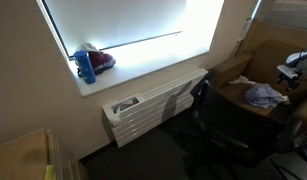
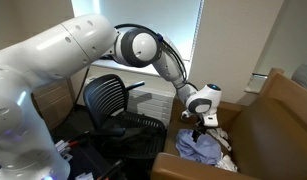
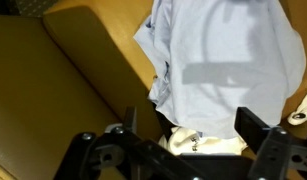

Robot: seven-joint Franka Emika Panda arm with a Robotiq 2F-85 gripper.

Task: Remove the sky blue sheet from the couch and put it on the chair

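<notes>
Wide-spread gripper (image 3: pixel 189 128) over sheet (image 3: pixel 225 62), wrist view and exterior view 2

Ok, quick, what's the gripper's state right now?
Gripper: open, fingers spread wide, holding nothing; it hangs over the sky blue sheet on the couch.

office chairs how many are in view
1. The black office chair stands on the floor beside the brown couch, below the window; more could be hidden outside the frames.
</notes>
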